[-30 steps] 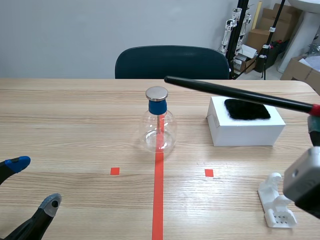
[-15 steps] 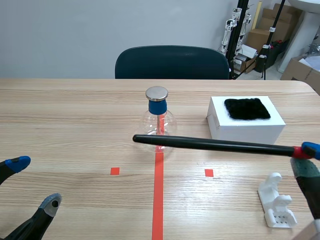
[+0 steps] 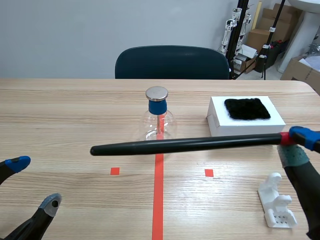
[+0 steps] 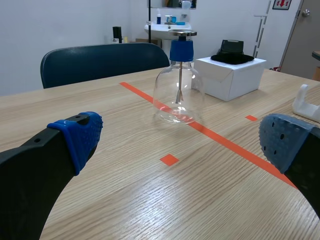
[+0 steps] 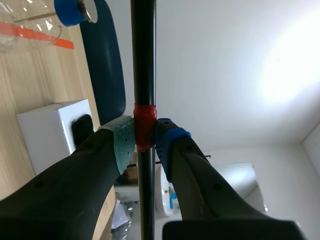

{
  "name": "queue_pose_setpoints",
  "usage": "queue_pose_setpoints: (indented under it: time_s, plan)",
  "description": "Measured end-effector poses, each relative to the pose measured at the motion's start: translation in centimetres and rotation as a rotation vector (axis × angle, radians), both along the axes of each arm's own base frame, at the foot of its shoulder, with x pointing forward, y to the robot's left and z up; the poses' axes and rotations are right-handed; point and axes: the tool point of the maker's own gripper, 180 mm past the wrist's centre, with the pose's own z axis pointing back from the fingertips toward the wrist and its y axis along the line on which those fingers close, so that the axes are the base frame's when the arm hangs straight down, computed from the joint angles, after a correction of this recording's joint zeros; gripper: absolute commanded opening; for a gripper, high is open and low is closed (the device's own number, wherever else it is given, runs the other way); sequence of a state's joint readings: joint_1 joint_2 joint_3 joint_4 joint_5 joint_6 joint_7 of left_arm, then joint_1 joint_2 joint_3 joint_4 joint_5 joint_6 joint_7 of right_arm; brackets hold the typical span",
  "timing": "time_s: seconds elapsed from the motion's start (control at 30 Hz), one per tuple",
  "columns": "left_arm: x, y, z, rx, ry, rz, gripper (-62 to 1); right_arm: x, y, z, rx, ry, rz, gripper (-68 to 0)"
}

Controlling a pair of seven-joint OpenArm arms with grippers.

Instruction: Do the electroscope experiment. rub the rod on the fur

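The right gripper, entering at the lower right of the scene view, is pinching the long black plastic rod at its red band, one green-padded and one blue-padded finger pressing on either side of it in the right wrist view. The rod is hanging almost level across the middle of the frame, above the wooden bench, its free end pointing left and passing in front of the clear glass electroscope flask with blue stopper and metal disc. The black fur patch is lying on the white cardboard box at the centre right, and the rod is sitting clear of it, so no rubbing is happening at this moment. Whether the fur has been stroked cannot be told. The rod is out of the white plastic stand at the lower right, so the pick-up looks done. The left gripper is resting at the lower left, fingers spread and holding nothing.
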State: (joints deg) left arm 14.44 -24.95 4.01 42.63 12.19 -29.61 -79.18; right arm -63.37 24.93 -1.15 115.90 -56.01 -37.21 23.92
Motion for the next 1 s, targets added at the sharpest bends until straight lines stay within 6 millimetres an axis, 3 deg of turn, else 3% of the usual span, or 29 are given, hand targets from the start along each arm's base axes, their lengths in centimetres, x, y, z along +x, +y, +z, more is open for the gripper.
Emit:
queue_pose_setpoints:
  time_s: [0.2,0.67,1.0]
  plan:
    - [0.0,0.0,0.0,0.000,0.000,0.000,1.4,-0.3,0.5,1.1,-0.019,-0.079,0.028,-62.0]
    - [0.0,0.0,0.0,0.000,0.000,0.000,1.4,-0.4,0.6,1.0,-0.035,-0.081,0.038,-62.0]
    - [0.0,0.0,0.0,0.000,0.000,0.000,1.4,0.5,-1.1,0.8,-0.035,-0.070,-0.071,-62.0]
